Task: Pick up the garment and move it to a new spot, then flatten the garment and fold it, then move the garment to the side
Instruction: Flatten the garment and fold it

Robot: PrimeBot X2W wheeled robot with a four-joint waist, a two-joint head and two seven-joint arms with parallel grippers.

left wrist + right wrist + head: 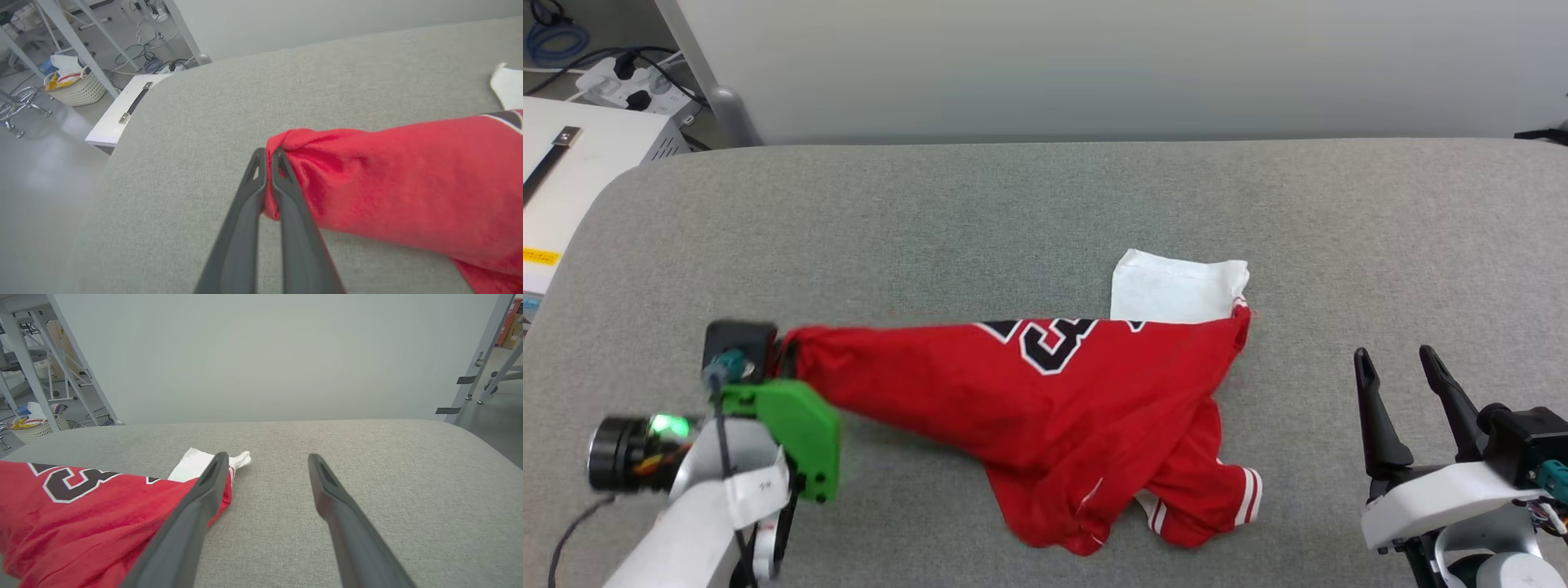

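The garment (1045, 400) is a red shirt with black white-outlined numerals, lying crumpled on the grey table (1013, 212). One white sleeve (1176, 287) lies flat behind it, and striped trim shows at its near right. My left gripper (788, 347) is shut on the garment's left end, stretching it leftward; the left wrist view shows red cloth (367, 179) pinched at the fingertips (267, 157). My right gripper (1395, 355) stands open to the right of the garment, apart from it, with nothing between its fingers (265, 457).
A white box (572, 180) with a dark handle sits beyond the table's left edge, with a power strip (625, 82) and cables behind it. A grey wall stands behind the table. A basket (75, 87) and table legs are on the floor at left.
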